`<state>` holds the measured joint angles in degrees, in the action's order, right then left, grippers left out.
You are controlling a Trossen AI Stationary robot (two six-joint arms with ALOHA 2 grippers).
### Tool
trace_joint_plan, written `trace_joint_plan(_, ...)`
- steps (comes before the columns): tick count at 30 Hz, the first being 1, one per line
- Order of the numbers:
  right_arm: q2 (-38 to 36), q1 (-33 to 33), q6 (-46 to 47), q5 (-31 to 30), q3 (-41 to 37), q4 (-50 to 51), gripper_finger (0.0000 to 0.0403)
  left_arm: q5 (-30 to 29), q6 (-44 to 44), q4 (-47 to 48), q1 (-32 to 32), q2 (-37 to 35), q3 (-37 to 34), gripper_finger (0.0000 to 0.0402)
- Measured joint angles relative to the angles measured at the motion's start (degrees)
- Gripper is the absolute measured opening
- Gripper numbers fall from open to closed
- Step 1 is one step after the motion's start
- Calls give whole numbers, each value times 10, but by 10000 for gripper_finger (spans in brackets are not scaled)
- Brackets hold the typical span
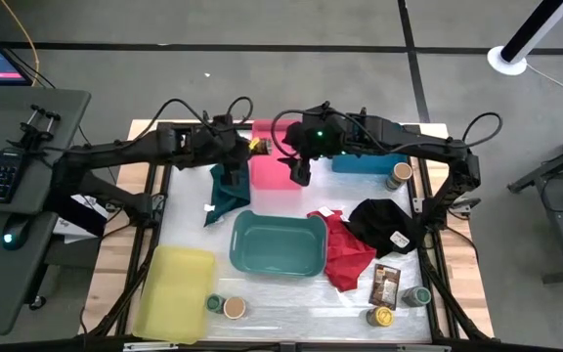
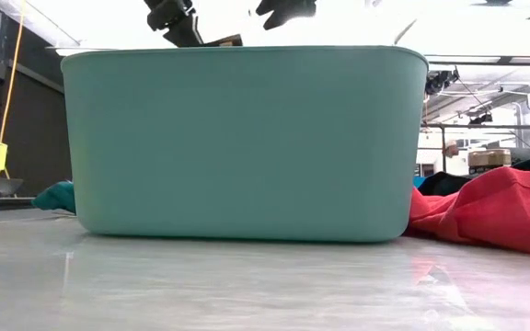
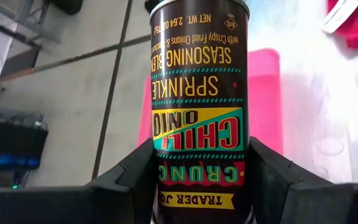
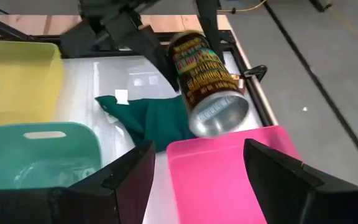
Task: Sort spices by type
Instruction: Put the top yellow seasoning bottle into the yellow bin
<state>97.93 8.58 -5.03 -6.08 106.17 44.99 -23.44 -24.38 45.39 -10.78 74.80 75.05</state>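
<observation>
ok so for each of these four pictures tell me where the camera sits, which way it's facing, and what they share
High view: above the table, looking straight down; both arms show, left claw and right claw over the pink bin.
Low view: at table-top height, facing the teal bin; arm parts show above it.
Left wrist view: on the left arm, looking past its fingers shut on the seasoning can.
Right wrist view: on the right arm, its open fingers frame the pink bin.
Shared: both wrist views show that can and pink bin.

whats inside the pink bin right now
The visible part of the pink bin is bare in the right wrist view. From above, both arms cover part of it, so that part stays unseen. The left gripper holds a seasoning can above its edge.
</observation>
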Motion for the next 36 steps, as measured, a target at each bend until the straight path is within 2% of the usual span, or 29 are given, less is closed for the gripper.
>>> trace_joint_plan(7, 2, 1, -12, -47, 0, -19, 238, 1, -13, 14, -5, -5, 0, 166)
trace_joint_plan(20, 2, 1, 5, -48, 0, -29, 245, 1, -8, 14, 0, -5, 0, 166)
trace_joint_plan(23, 2, 1, 5, -34, 0, -27, 274, 2, -9, 13, 0, -5, 0, 166)
trace_joint_plan(26, 2, -3, -19, -27, 0, -28, 324, 2, -17, 7, 0, -5, 0, 166)
trace_joint_plan(30, 2, -13, -53, -77, 0, -41, 389, 2, -23, 2, 0, -5, 0, 166)
trace_joint_plan(32, 2, -15, -52, -97, 0, -46, 393, 2, -26, 2, 0, -5, 0, 166)
trace_joint_plan(36, 2, -16, -17, -100, 0, -43, 383, 2, -9, 0, -1, -7, 0, 166)
